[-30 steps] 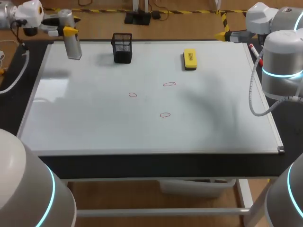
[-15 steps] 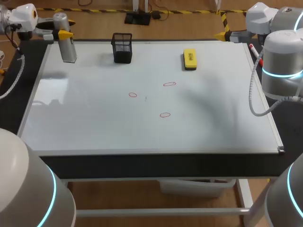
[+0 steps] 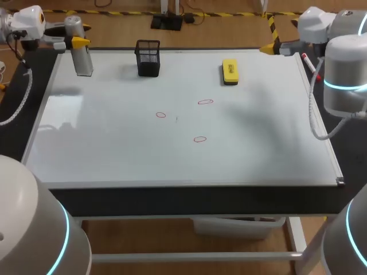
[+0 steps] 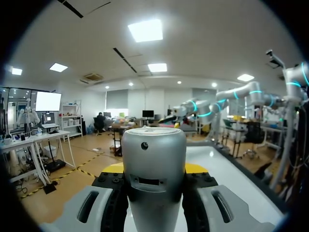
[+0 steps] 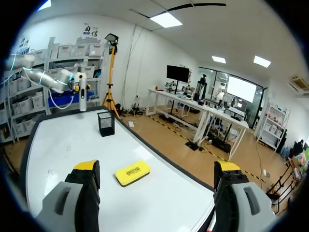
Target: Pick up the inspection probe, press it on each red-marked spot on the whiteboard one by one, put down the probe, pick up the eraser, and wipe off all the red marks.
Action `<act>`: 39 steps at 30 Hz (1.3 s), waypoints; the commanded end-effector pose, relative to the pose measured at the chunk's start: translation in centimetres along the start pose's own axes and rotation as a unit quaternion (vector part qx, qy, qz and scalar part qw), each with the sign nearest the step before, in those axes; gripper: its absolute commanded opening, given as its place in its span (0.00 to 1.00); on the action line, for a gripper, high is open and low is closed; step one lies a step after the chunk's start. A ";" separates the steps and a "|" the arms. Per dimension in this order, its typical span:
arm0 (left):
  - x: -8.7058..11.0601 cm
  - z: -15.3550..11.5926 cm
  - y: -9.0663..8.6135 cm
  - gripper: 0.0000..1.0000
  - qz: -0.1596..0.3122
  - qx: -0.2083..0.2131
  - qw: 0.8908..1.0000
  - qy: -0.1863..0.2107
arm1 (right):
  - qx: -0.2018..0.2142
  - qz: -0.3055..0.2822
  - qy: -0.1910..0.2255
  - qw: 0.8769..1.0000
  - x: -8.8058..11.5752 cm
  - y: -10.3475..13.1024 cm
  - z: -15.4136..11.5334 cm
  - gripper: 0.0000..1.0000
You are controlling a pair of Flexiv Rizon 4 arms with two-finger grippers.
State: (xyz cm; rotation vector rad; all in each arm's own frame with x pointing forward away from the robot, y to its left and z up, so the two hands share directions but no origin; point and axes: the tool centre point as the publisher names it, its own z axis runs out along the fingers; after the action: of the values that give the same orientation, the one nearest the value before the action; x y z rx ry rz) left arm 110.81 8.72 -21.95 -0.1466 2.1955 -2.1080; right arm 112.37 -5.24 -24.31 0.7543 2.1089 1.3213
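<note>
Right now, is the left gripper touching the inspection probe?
Touching. The left wrist view shows the inspection probe clamped between the left gripper's two fingers, both pressed against its silver body with no gap.

No words or numbers can be read here. The yellow eraser (image 5: 132,173) has a small dark label on top, but its print is too tiny to make out. The red marks (image 3: 205,102) on the whiteboard (image 3: 114,149) are little rings, not letters.

Silver inspection probe (image 4: 153,159) tight between left claw (image 4: 154,168) fingers.
</note>
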 end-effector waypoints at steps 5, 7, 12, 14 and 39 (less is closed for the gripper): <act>0.6 0.2 -0.3 0.00 0.002 -0.003 0.995 -0.095 | 0.058 -0.028 0.128 0.990 -3.2 -0.4 3.9 1.00; 0.6 0.2 -0.3 0.00 0.002 -0.003 0.995 -0.095 | 0.069 -0.041 0.157 0.984 -3.6 -0.5 4.9 1.00; 0.6 0.2 -0.3 0.00 0.002 -0.003 0.995 -0.095 | 0.135 -0.107 0.209 0.963 -4.6 -0.9 7.3 1.00; 0.6 0.2 -0.3 0.00 0.002 -0.003 0.995 -0.095 | 0.150 -0.128 0.228 0.953 -4.9 -0.8 8.2 1.00; 0.6 0.2 -0.3 0.00 0.002 -0.003 0.995 -0.095 | 0.267 -0.421 0.398 0.770 -3.4 -2.5 15.3 1.00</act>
State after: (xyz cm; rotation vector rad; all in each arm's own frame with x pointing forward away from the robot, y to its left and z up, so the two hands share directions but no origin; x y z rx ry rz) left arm 110.60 8.65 -21.83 -0.3068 2.1053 -2.0136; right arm 124.64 0.38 -31.93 -0.4840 2.7048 0.6022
